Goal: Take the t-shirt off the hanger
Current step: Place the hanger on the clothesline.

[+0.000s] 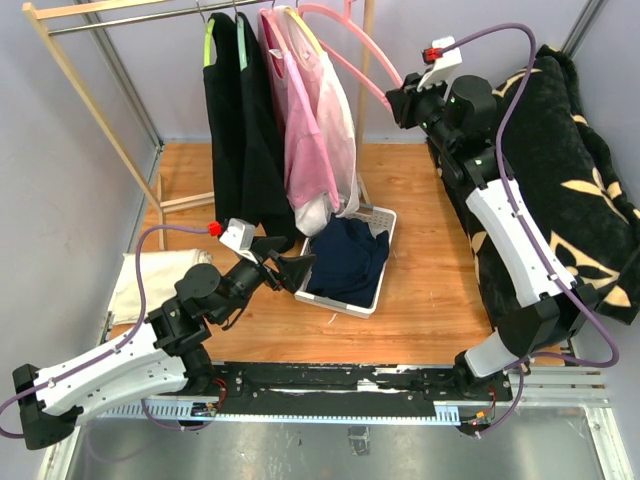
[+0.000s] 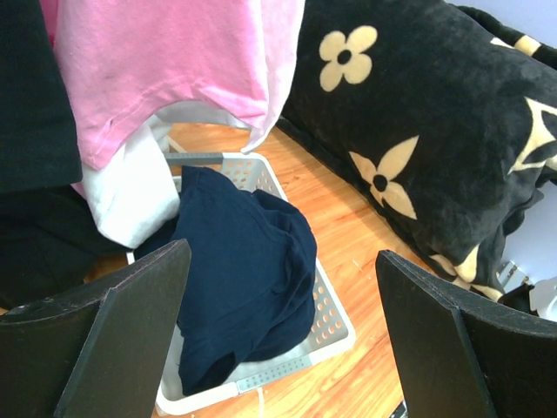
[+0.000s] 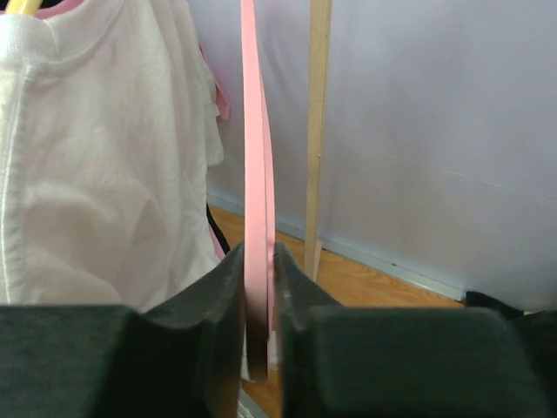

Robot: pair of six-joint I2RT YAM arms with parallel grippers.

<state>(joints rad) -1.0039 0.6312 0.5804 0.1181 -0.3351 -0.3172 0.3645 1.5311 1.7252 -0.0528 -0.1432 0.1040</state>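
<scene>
A bare pink hanger reaches from the clothes rail down to my right gripper, which is shut on its lower end. The right wrist view shows the hanger's strip pinched between the jaws of the right gripper. A navy t-shirt lies crumpled in a white basket on the table. My left gripper is open and empty just left of the basket; in its wrist view the left gripper frames the navy t-shirt and the basket.
Black garments, a pink shirt and a white shirt hang on the wooden rack above the basket. A black flowered blanket fills the right side. A cream cloth lies at the left.
</scene>
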